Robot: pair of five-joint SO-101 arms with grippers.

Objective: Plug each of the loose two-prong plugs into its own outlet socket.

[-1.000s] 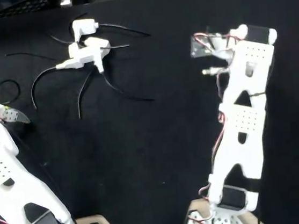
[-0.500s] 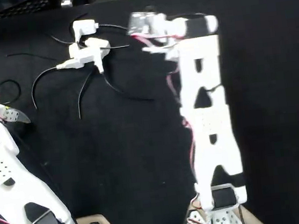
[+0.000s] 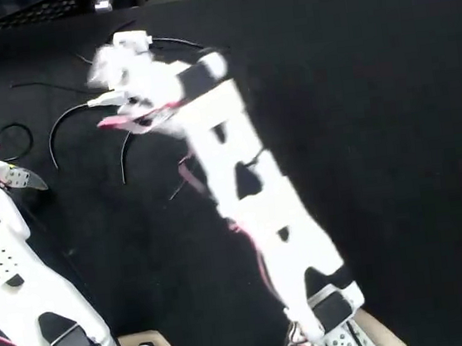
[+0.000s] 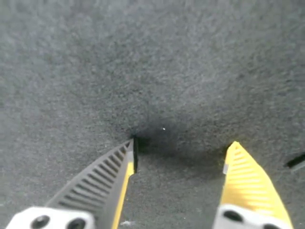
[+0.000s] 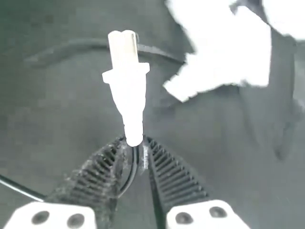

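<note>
now right gripper (image 5: 136, 149) clamped on white plug (image 5: 126, 81), left gripper (image 4: 180, 151) spread wide over black cloth (image 4: 143, 57)

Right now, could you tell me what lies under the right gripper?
The right gripper holds a white plug over the black cloth; white pieces lie beside. From above, the arm covers most of them.

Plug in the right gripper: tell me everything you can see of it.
The plug is white and plastic-looking, with a blocky front, a wider collar and a tail tapering to a thin black cord. The right gripper is shut on the tail's narrow end, and the cord runs back between its jaws. The plug points straight out from the gripper, clear of the blurred white block beyond. Its prongs cannot be made out.
</note>
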